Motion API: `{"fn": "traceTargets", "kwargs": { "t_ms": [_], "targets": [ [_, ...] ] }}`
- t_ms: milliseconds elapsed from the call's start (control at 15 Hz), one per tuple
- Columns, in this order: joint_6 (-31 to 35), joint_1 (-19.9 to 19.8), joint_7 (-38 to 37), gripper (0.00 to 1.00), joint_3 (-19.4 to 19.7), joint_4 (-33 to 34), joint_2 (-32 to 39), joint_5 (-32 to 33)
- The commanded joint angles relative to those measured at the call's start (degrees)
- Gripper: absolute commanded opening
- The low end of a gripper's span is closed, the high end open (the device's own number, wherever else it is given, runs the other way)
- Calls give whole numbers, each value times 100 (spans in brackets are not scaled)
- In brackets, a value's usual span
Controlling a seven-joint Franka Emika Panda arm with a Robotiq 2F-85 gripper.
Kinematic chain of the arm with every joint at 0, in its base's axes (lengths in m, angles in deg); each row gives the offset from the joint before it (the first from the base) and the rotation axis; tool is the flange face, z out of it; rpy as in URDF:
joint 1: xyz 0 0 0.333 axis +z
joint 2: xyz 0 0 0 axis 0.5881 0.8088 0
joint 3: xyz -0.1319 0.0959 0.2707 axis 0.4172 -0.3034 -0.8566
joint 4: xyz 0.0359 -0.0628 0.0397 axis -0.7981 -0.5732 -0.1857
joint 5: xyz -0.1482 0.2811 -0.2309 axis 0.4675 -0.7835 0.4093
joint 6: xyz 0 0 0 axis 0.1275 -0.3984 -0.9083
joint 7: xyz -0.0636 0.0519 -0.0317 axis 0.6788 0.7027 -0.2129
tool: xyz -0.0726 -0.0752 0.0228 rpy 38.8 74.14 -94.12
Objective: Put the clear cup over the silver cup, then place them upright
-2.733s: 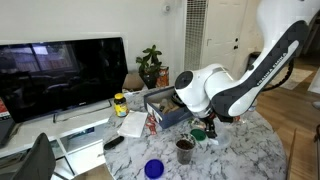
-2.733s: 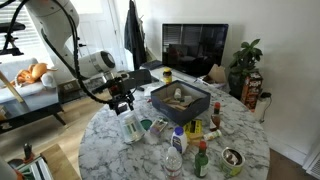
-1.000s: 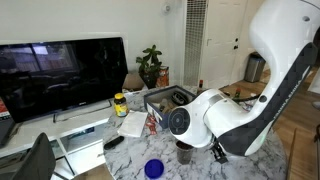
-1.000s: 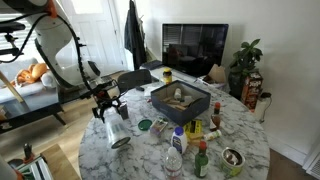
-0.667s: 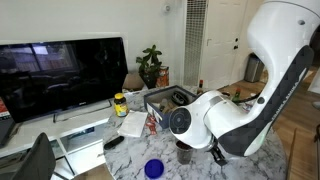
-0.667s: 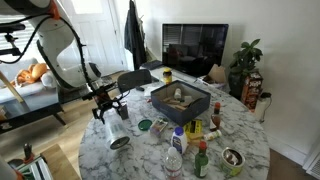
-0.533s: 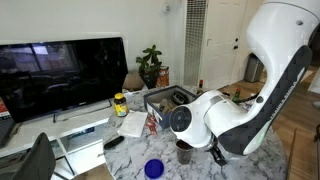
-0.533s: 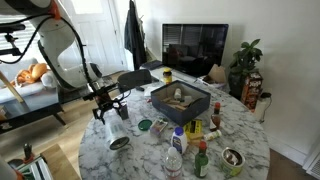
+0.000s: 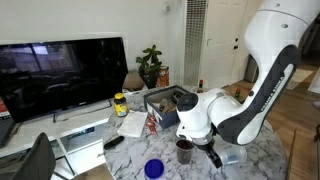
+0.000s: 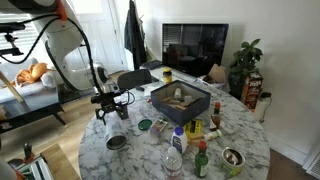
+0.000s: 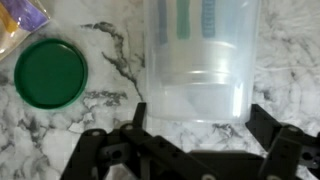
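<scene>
The clear cup (image 11: 200, 45) lies on its side on the marble table, its closed end between my fingers. It also shows in both exterior views (image 10: 121, 129) (image 9: 232, 155). A grey round mouth, which looks like the silver cup (image 10: 115, 143), sits at the clear cup's near end. I cannot tell whether it is nested inside. My gripper (image 11: 200, 112) (image 10: 111, 108) is open just above the cup, one finger on each side of it. Both exterior views show the fingers.
A green lid (image 11: 50, 72) (image 10: 145, 125) lies flat beside the cup. A dark brown cup (image 9: 185, 150) and a small blue lid (image 9: 153, 168) stand near the table edge. A dark box (image 10: 180, 100), bottles (image 10: 175, 150) and jars crowd the table's middle.
The arm has swung and the wrist has shifted a little, uncovering the clear cup in an exterior view. The cup now lies on its side on the table.
</scene>
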Motion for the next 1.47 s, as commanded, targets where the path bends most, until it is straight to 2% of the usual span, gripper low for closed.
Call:
{"fn": "traceTargets", "kwargs": {
  "t_ms": [0, 200, 400, 600, 933, 1000, 1067, 1133, 1400],
  "targets": [
    [1026, -380, 682, 100, -82, -445, -152, -341],
    [1937, -734, 1337, 100, -201, -670, -139, -743],
    [2484, -1203, 2090, 100, -499, -882, -196, -1273],
    [2695, -1726, 2745, 100, -887, -1059, -261, -1761],
    [2901, -2261, 3450, 100, -1336, -1257, -434, -2266],
    [2958, -2295, 3515, 100, -1366, -1288, -473, -2331],
    [2949, -2175, 3399, 100, -1246, -1302, -560, -2300],
    [2799, -2005, 3326, 100, -1091, -1029, -310, -2218],
    [2804, -1984, 3322, 100, -1066, -1001, -315, -2217]
  ]
}}
